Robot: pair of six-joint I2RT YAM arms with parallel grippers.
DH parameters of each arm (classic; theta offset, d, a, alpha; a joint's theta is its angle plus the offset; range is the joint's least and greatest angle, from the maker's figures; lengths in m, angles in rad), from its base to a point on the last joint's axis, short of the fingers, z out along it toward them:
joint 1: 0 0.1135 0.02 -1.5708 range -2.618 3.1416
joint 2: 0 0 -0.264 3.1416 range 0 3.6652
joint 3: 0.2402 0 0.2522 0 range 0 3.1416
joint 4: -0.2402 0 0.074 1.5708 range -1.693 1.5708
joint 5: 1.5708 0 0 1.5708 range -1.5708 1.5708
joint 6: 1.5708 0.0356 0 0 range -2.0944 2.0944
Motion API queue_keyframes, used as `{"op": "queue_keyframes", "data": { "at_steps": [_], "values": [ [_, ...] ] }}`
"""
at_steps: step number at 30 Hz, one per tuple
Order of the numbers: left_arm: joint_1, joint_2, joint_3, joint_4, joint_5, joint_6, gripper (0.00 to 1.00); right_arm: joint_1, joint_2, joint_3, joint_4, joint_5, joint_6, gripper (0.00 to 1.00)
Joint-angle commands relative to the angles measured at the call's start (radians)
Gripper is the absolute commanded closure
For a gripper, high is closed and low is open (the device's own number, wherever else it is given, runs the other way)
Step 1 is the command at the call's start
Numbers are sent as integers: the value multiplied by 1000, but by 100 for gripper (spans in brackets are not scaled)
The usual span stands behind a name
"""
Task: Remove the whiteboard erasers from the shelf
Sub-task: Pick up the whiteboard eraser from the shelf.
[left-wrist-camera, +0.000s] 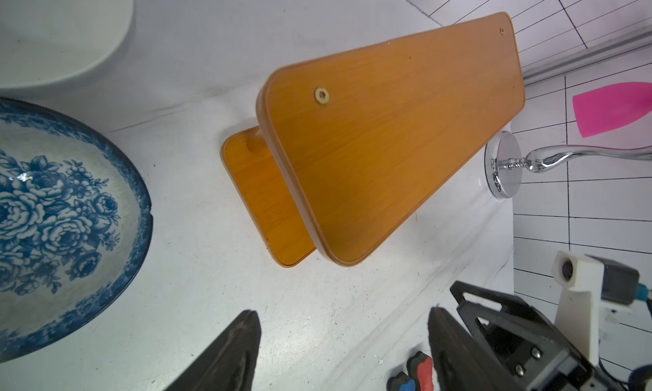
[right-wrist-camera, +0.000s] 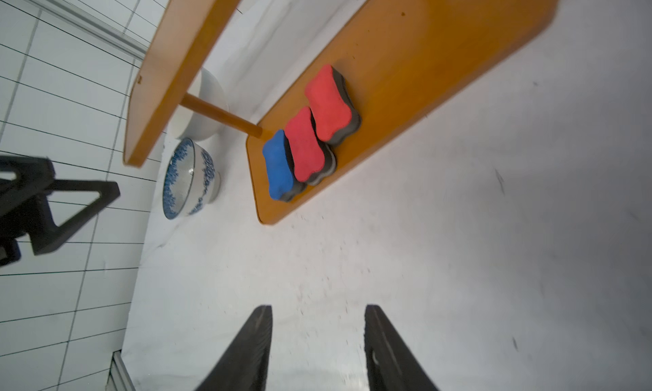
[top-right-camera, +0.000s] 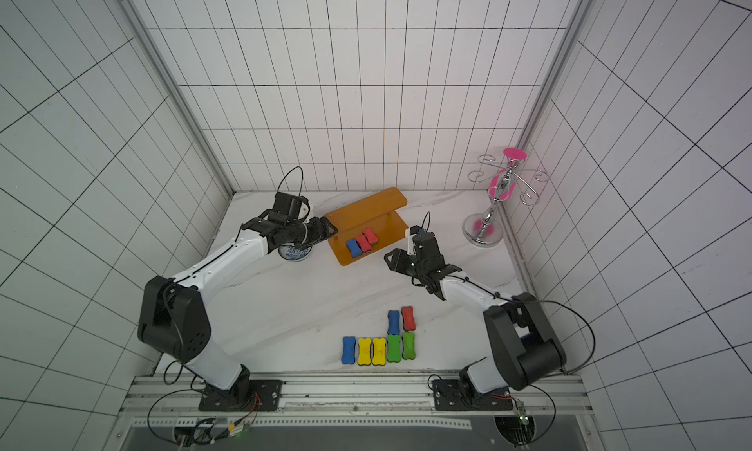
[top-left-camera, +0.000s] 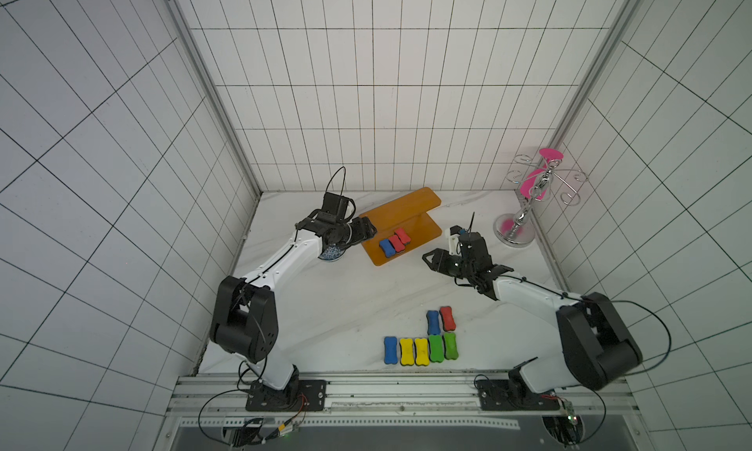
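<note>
An aluminium rail (top-left-camera: 407,392) runs along the near edge of the white, faintly veined worktop (top-left-camera: 325,306). White tiled walls (top-left-camera: 366,103) with dark grid lines close its other three edges. A blue-and-white bowl (top-right-camera: 294,253) sits toward the far left corner, partly under the left arm. A chrome hook stand (top-left-camera: 525,209) holding pink pieces stands in the far right corner.

Seven bone-shaped whiteboard erasers (top-right-camera: 393,348) lie by the near edge, right of the middle. One blue eraser (top-left-camera: 390,350), a yellow pair (top-left-camera: 406,351) and a green pair (top-left-camera: 436,348) form a row, with a second blue eraser (top-left-camera: 433,322) and a red eraser (top-left-camera: 447,318) just behind the greens. Farther back, the right gripper (right-wrist-camera: 318,306) hangs over bare worktop, fingers apart with nothing between them. The shelf (top-left-camera: 423,233), two orange-brown boards with rounded corners, stands by the middle of the far edge. A third blue eraser (top-left-camera: 386,247) and two red erasers (top-left-camera: 396,242) lie packed together at the near left end of its lower board. The left gripper (left-wrist-camera: 344,311) is at the shelf's left end, fingers spread and empty.

Only the right wrist view plainly shows the dark felt undersides and a round post (right-wrist-camera: 222,119) between the boards. Only the left wrist view shows a brass screw head (left-wrist-camera: 321,96) in the upper board and the bowl's flowered inside.
</note>
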Motion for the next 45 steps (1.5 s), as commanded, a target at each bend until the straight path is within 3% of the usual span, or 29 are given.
{"op": "queue_keyframes", "data": {
  "at_steps": [1,6,18,41,45],
  "values": [
    [9,46,53,-2,7,-9,22,-67,158,95,230,-138,37,57],
    [5,92,67,10,-5,-12,24,-129,358,186,383,-196,115,60],
    [16,129,47,21,11,-1,25,-127,655,402,495,-269,226,60],
    [25,126,39,20,28,3,24,-62,756,433,428,-240,203,60],
    [26,122,36,22,27,3,25,-61,750,421,355,-191,157,66]
  ]
}}
